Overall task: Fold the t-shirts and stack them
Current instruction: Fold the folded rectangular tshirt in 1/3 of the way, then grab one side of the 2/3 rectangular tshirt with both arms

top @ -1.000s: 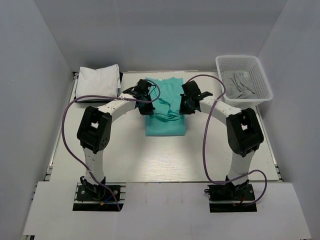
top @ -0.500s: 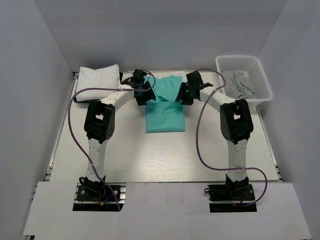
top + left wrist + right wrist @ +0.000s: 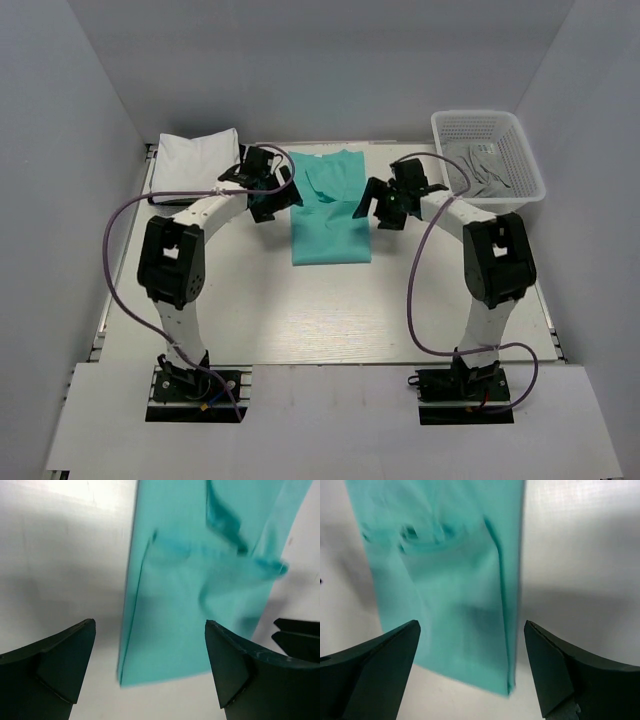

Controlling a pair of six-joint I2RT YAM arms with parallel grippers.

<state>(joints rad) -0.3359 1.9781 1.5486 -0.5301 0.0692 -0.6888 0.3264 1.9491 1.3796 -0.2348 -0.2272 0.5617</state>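
Left claw point(image 3: 150, 625): fingers wide apart, gripping nothing, hanging over left edge of teal t-shirt point(image 3: 330, 215). Right claw point(image 3: 471, 625): same, spread wide, empty, over shirt's right edge. Top view: both claws flank shirt's far half. Teal t-shirt flat on table point(image 3: 300, 310), mid-table, folded into long narrow strip, collar end far, some rumples near collar end. Folded white t-shirt pile point(image 3: 195, 165) at far-left corner, near left claw. White mesh basket point(image 3: 497, 197) at far right, crumpled pale shirts point(image 3: 480, 170) inside.
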